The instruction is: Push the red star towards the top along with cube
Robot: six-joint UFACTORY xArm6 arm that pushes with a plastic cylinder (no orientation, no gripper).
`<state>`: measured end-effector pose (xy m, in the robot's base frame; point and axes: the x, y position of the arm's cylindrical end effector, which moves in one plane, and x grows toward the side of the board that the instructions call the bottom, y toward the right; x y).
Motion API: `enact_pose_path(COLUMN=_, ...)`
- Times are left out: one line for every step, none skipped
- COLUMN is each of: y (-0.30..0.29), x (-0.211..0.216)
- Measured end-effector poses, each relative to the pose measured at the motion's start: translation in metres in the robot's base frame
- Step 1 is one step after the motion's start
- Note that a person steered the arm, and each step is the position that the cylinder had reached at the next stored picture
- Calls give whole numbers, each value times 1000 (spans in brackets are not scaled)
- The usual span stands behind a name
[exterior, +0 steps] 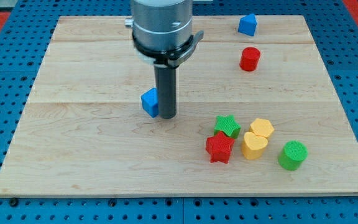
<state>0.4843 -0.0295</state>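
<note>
The red star (219,149) lies at the view's lower right of centre, touching the green star (228,126) just above it. The blue cube (150,102) sits near the board's middle. My tip (167,116) is down on the board, right against the cube's right side. The red star is well to the lower right of my tip.
Two yellow blocks, a heart (254,145) and a hexagon (261,129), sit right of the red star, with a green cylinder (292,155) further right. A red cylinder (250,59) and another blue block (247,25) stand at the upper right. The wooden board (73,155) lies on a blue pegboard.
</note>
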Motion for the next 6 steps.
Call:
enact_pose_path(y=0, x=65)
enact_pose_path(y=3, x=98)
enact_pose_path(y=23, x=107)
enact_pose_path(y=60, x=102)
enact_pose_path(y=111, x=101)
enact_pose_path(y=123, x=92)
